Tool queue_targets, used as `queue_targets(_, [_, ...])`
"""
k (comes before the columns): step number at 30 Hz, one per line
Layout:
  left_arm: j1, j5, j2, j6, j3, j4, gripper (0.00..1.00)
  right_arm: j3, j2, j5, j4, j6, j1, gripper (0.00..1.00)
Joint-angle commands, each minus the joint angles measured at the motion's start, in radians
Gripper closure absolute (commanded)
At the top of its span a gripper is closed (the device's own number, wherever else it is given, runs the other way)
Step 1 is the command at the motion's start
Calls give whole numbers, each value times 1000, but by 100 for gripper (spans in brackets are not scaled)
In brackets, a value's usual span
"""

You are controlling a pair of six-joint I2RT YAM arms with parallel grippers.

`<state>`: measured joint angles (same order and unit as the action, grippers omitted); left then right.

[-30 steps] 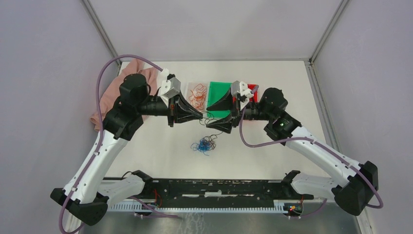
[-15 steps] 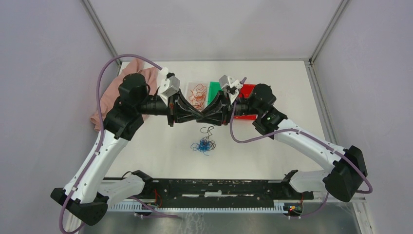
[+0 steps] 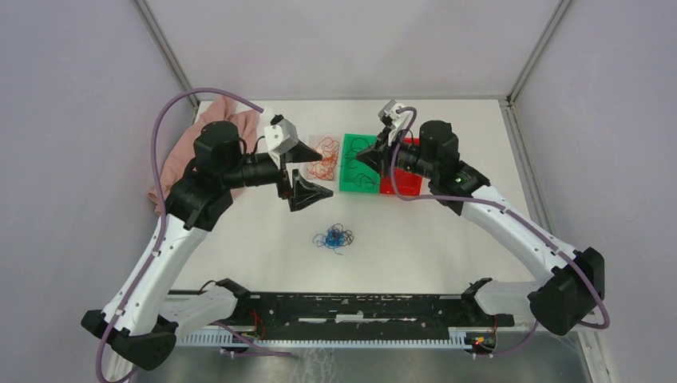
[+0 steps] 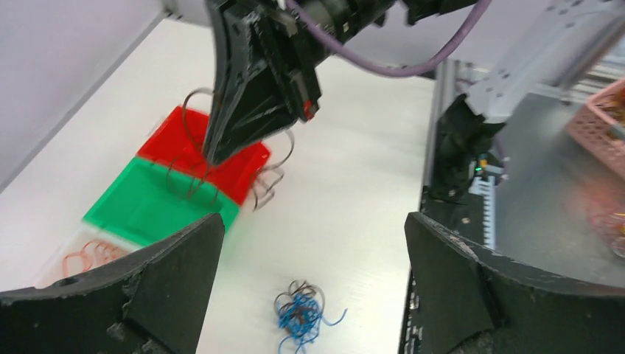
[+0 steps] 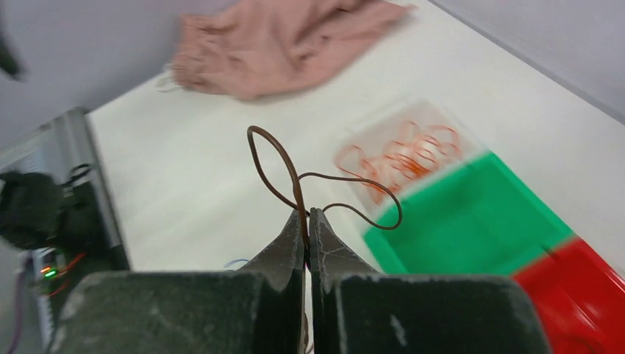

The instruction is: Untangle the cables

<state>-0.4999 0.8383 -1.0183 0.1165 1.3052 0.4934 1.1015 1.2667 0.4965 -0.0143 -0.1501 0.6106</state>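
A small tangle of blue and dark cables (image 3: 333, 238) (image 4: 304, 313) lies on the white table. My right gripper (image 3: 357, 157) (image 5: 306, 215) is shut on a single dark brown cable (image 5: 293, 175) (image 4: 267, 175), whose loops hang over the green tray (image 3: 346, 177). My left gripper (image 3: 307, 171) (image 4: 313, 221) stands wide open and holds nothing, a little left of and behind the tangle. Several orange-red cables (image 3: 322, 154) (image 5: 404, 153) lie in a clear tray.
A red tray (image 3: 405, 182) (image 5: 582, 287) adjoins the green tray (image 5: 472, 221) on its right. A pink cloth (image 3: 177, 163) (image 5: 280, 40) lies at the table's far left. Grey walls enclose the table, and the black base rail (image 3: 359, 307) runs along the near edge.
The two grippers met above the tangle. The left one then opened and let go, and the right one shut on the brown cable and carried it back over the green tray.
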Motion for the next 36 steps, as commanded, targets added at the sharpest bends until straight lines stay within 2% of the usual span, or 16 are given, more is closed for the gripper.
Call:
queue_targets(1, [-3,-212,15,115,31,38,1,64,6,-353,132,117,-42,99])
queue_targets(5, [-3,-300,21,152,27,55,1,69,70,-558,127,131,-80,99])
queue_targets(11, [-2,-230,37,129,17,56,1,96,227,-815,90,103,-119,99])
queue_targets(18, [-3,-230,36,140,38,87,1,104,399,-927,-20,103,-135,99])
queue_targets(25, [-2,-236,46,166,44,101,0,111,467,-910,1,77,-143,98])
queue_targets(28, [-3,-236,46,172,50,103,1,147,487,-940,74,23,-152,85])
queue_targets(32, [-3,-234,46,189,54,104,1,148,460,-862,116,-17,-169,53])
queue_targets(33, [-2,-233,46,191,55,104,0,145,449,-851,116,-24,-171,48])
queue_targets(36, [-2,-231,43,195,55,102,1,146,420,-816,133,-43,-181,44])
